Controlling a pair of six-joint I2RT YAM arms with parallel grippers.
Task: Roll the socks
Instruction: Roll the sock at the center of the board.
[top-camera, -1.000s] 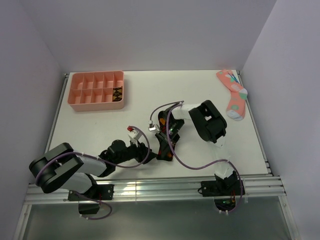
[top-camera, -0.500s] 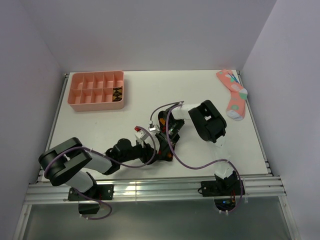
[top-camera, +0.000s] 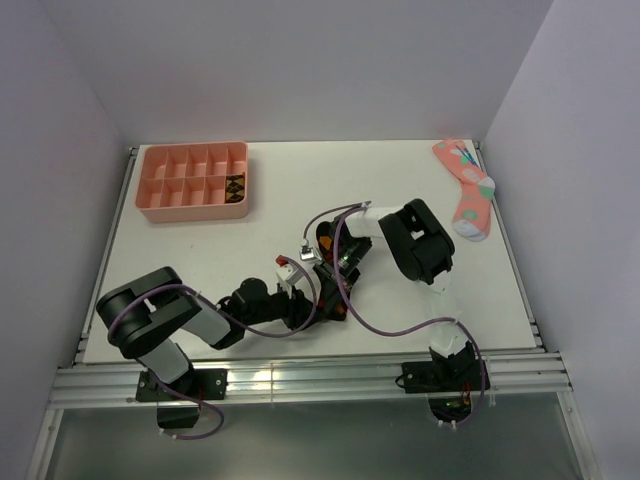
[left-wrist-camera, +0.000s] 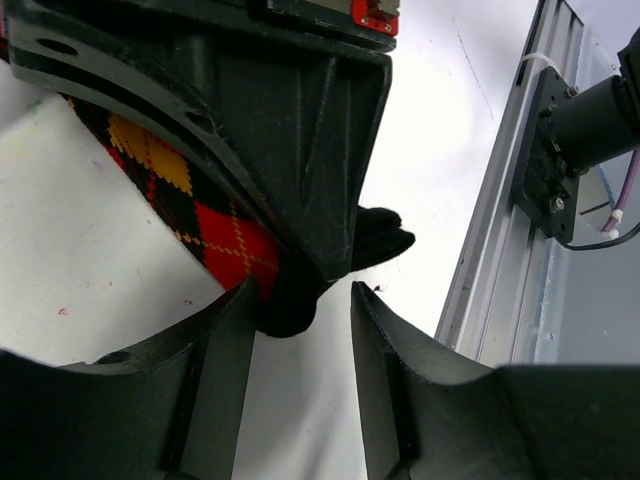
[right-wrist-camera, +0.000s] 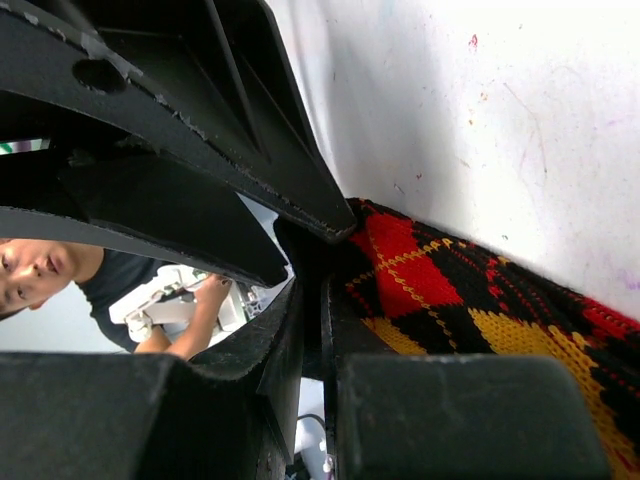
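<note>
One dark argyle sock with red and orange diamonds (top-camera: 339, 311) lies on the white table near the front middle. My right gripper (top-camera: 333, 292) reaches to it at a low slant; in the right wrist view the gripper (right-wrist-camera: 313, 300) is shut on the sock's dark edge (right-wrist-camera: 450, 290). My left gripper (top-camera: 316, 306) reaches in from the left. In the left wrist view it (left-wrist-camera: 303, 297) is open, its fingers on either side of the sock's dark end (left-wrist-camera: 290, 305). The other argyle sock (top-camera: 235, 187), with tan and orange diamonds, sits in the pink tray (top-camera: 160, 205).
A pink sock with teal and white marks (top-camera: 467, 190) lies at the table's far right. The pink compartment tray stands at the back left. The metal rail (left-wrist-camera: 500, 230) of the table's front edge runs close to the right of my left gripper.
My left arm has reached further right, bringing its open gripper up to the sock's dark end beside the right gripper. The right arm has hardly moved.
</note>
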